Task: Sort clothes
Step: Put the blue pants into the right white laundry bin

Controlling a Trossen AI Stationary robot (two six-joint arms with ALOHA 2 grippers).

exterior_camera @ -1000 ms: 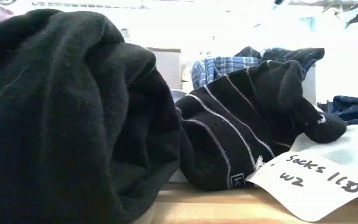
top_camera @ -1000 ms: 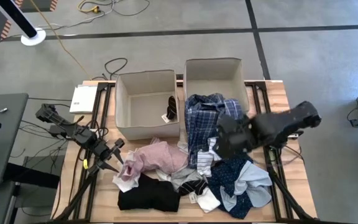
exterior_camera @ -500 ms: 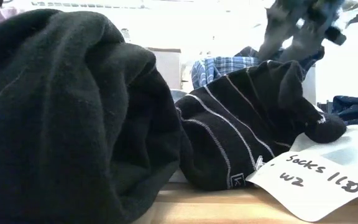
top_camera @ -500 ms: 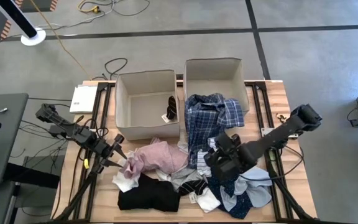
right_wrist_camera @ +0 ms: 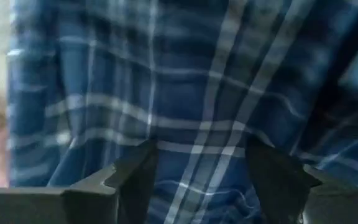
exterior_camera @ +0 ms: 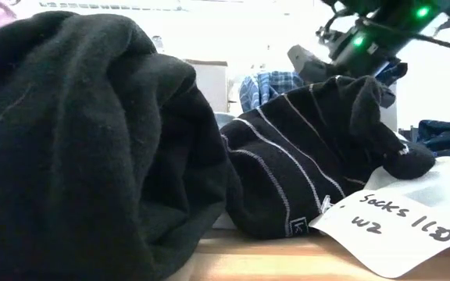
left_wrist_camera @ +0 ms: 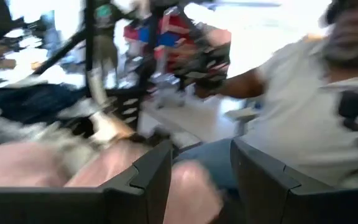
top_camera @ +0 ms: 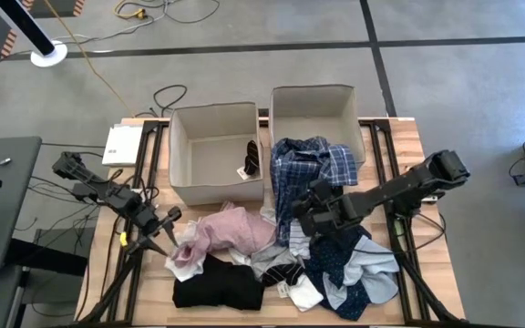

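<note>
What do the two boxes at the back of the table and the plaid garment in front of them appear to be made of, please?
Boxes: apparently beige woven fabric over stiff panels, matte; the walls stand straight.
Blue plaid garment: soft, thin woven cloth, probably cotton; it drapes and creases, and its checks show in the right wrist view.

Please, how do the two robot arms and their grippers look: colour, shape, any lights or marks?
Both arms are dark, slim and jointed. The left gripper ends in two thin black pointed fingers, with a small yellow mark nearby on the arm. The right gripper is bulkier and black; the low view shows small green lights glowing on it.
</note>
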